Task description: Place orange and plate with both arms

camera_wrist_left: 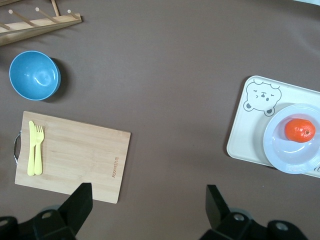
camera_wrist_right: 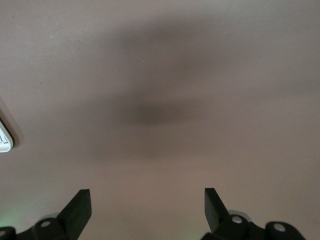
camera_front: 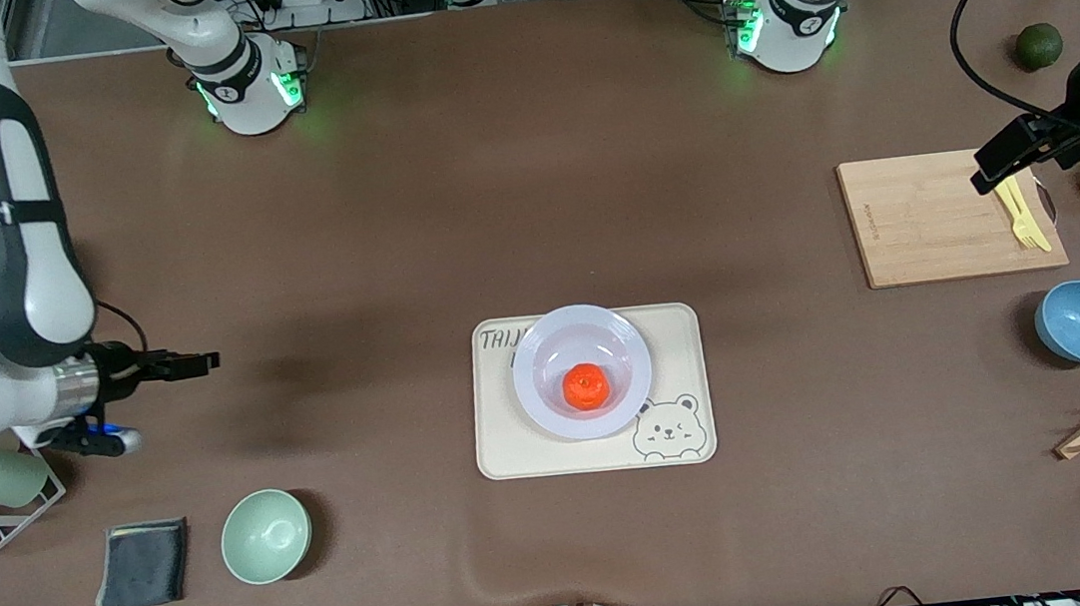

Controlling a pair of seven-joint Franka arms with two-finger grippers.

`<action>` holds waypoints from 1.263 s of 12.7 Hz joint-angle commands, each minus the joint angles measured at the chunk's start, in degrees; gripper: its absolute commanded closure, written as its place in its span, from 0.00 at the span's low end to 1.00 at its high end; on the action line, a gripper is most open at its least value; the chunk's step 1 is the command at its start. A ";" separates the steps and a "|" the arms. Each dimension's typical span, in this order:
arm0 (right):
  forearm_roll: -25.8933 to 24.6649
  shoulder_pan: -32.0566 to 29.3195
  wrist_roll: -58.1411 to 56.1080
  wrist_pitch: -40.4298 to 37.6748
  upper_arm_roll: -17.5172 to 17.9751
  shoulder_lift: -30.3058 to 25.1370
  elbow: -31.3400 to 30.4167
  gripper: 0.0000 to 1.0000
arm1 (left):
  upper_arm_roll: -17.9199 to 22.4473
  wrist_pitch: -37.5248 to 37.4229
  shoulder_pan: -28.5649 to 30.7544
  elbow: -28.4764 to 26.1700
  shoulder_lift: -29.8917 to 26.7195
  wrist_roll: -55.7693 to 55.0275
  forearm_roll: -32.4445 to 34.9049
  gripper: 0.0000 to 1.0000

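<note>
The orange point(camera_front: 586, 385) sits in the plate point(camera_front: 544, 343), which rests on the tray point(camera_front: 673, 329) at mid-counter. The orange looks light, firm and liable to roll: grip across its middle. The glossy plate looks stiff but slippery: pinch its rim. Right pincer point(camera_front: 205, 360) and left pincer point(camera_front: 988, 176) hang apart and empty over the counter ends.

The small round red-orange mandarin point(camera_front: 586, 385) sits in the round pale glossy plastic plate point(camera_front: 536, 359) — the plate rests on the cream rectangular bear tray point(camera_front: 677, 369). The rectangular wooden cutting board point(camera_front: 923, 218) — carrying a yellow plastic fork point(camera_front: 1022, 214) — lies toward the left arm's end.
</note>
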 commanded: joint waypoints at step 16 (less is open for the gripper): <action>-19.69 -3.96 -0.37 -8.12 8.03 -21.39 3.91 0.00 | 0.50 -1.33 0.26 -0.73 -2.94 2.84 -2.07 0.00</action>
